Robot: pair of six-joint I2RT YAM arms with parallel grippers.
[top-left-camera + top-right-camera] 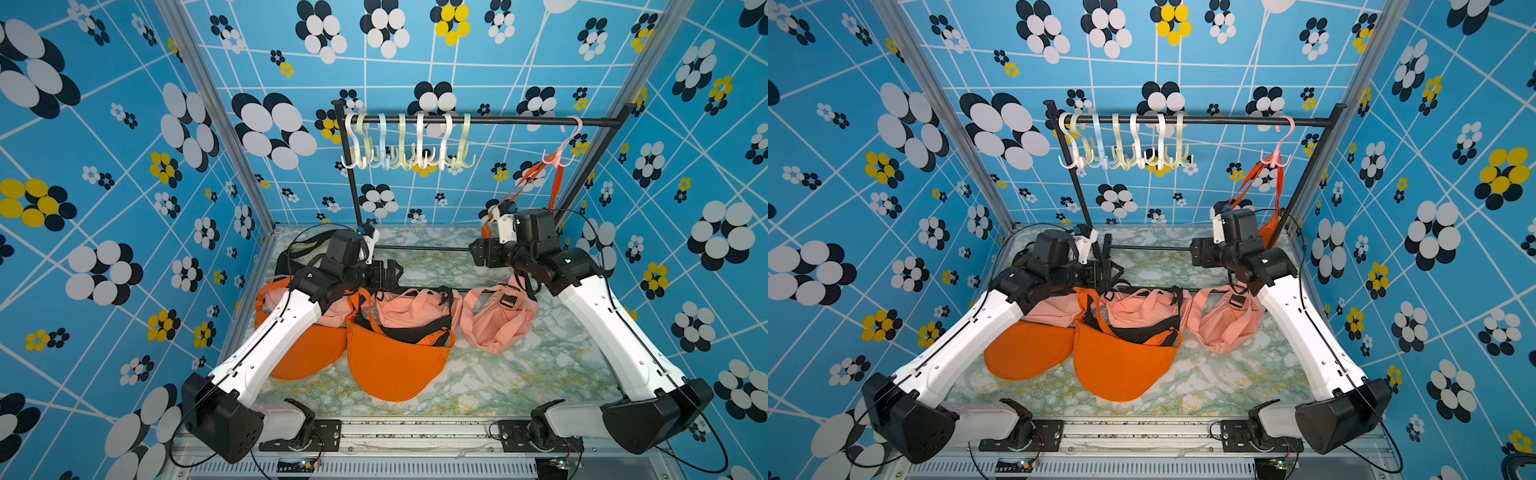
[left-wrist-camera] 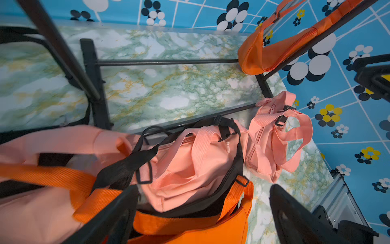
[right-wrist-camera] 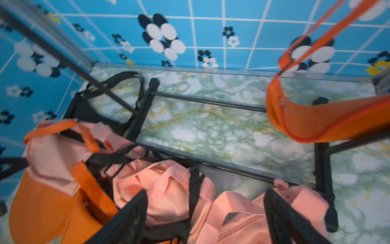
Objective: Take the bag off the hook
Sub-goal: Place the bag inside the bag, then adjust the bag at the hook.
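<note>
An orange bag (image 1: 1268, 226) hangs by its straps (image 1: 557, 187) from the pink hook (image 1: 561, 149) at the right end of the black rail. Both wrist views show it hanging (image 2: 272, 52) (image 3: 316, 120) just above the marble table. My right gripper (image 1: 478, 251) (image 3: 205, 193) is below and in front of the hook, open, over a pink bag (image 3: 238, 211) lying on the table; nothing is held between its fingers. My left gripper (image 1: 386, 270) (image 2: 203, 190) is open above an orange bag and a pink bag near the rack's front bar.
Several empty pastel hooks (image 1: 407, 141) crowd the left end of the rail (image 1: 498, 121). Orange bags (image 1: 395, 365), pink bags (image 1: 494, 320) and a black bag (image 1: 299, 245) lie on the marble table (image 1: 519, 374) around the rack's base bars. Patterned walls close in on three sides.
</note>
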